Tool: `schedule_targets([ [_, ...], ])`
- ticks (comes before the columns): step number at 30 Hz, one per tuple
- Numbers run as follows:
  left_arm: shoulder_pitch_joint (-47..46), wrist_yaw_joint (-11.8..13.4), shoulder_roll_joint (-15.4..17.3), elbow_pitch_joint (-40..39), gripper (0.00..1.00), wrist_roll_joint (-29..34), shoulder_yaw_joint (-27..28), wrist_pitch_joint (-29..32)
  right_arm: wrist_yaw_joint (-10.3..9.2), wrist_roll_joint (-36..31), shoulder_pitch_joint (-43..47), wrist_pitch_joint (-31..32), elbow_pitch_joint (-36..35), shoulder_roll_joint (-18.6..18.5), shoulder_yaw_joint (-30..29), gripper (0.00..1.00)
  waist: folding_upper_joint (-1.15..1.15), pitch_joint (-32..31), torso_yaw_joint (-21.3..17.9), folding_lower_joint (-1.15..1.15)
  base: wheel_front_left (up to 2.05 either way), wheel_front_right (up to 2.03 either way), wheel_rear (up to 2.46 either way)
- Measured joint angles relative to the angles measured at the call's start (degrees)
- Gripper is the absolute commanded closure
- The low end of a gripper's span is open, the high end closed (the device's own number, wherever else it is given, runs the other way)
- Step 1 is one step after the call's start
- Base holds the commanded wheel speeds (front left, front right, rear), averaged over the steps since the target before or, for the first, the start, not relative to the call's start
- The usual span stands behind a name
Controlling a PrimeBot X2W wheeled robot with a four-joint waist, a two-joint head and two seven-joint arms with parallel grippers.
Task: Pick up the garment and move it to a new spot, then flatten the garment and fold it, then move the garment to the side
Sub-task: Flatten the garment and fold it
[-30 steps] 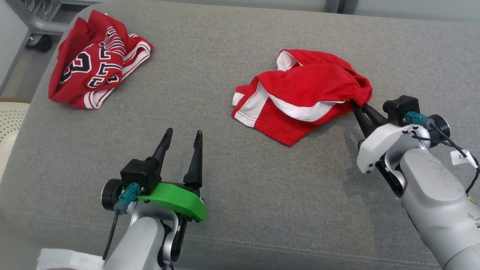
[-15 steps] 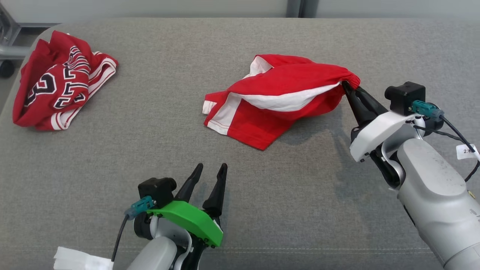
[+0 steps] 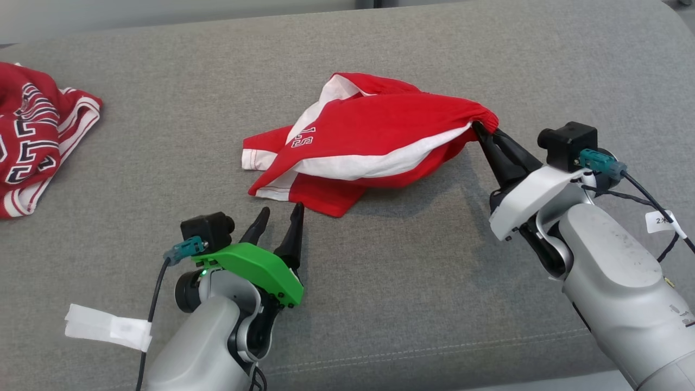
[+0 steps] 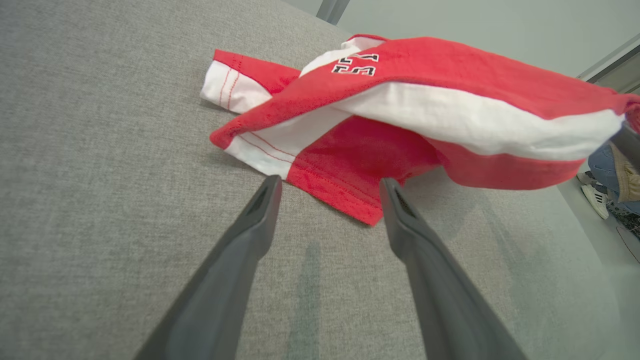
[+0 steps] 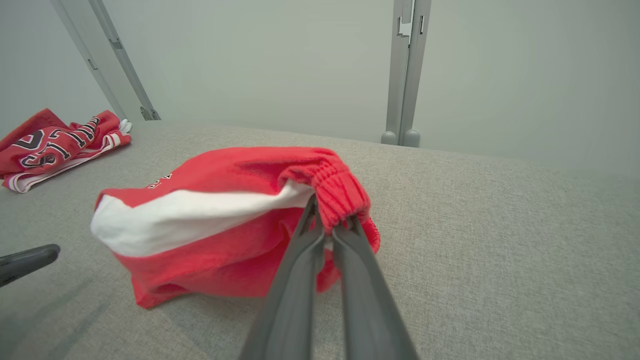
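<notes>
So the right gripper (image 3: 480,130), pinching the red shorts (image 3: 374,122) by the waistband at their 3 o'clock end, has lifted that end off the grey cushion (image 3: 434,271), and the wide-spread left gripper (image 3: 281,209) has crept up to their 7 o'clock hem, so flattening looks close.

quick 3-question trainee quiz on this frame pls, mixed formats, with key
1. True or false: the left gripper is shut on the red shorts.
2. Which part of the shorts does the right gripper pinch? A) leg hem B) elastic waistband C) printed lettering
3. What lies at the far left of the grey cushion?
Key: 1 false, it stands open near the hem. 2 B. 3 a crumpled red jersey with black-and-white lettering.
</notes>
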Motion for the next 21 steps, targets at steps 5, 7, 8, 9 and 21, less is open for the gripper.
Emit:
schedule_targets([
  [5, -1.82, 0.63, -0.09, 4.66, 0.00, -0.38, 1.23, 0.47, 0.00, 0.51, -0.40, 0.00, -1.09, 0.08, 1.10, 1.00, 0.00, 1.63, -1.98, 0.00, 0.00, 0.00, 0.00],
  [7, -2.23, 0.65, -0.09, 5.47, 0.00, -0.41, 1.51, 0.46, 0.00, 0.51, -0.58, 0.00, -1.26, 0.07, 1.29, 1.00, 0.00, 1.98, -2.32, 0.00, 0.00, 0.00, 0.00],
  [8, -2.71, 0.78, -0.10, 6.23, 0.00, -0.67, 1.78, 0.41, 0.00, 0.52, -0.78, 0.00, -1.43, 0.07, 1.47, 1.00, 0.00, 2.33, -2.64, 0.00, 0.00, 0.00, 0.00],
  [9, -3.25, 1.09, -0.11, 6.93, 0.00, -0.93, 2.08, 0.33, 0.00, 0.53, -1.05, 0.00, -1.55, 0.07, 1.60, 1.00, 0.00, 2.68, -2.95, 0.00, 0.00, 0.00, 0.00],
  [21, -7.86, 1.14, -0.30, 12.74, 0.01, -2.92, 2.33, -2.44, 0.00, 2.01, -1.79, -0.01, -2.01, -1.56, 1.62, 1.00, 0.00, 5.13, -4.60, 0.00, 0.00, 0.00, 0.00],
])
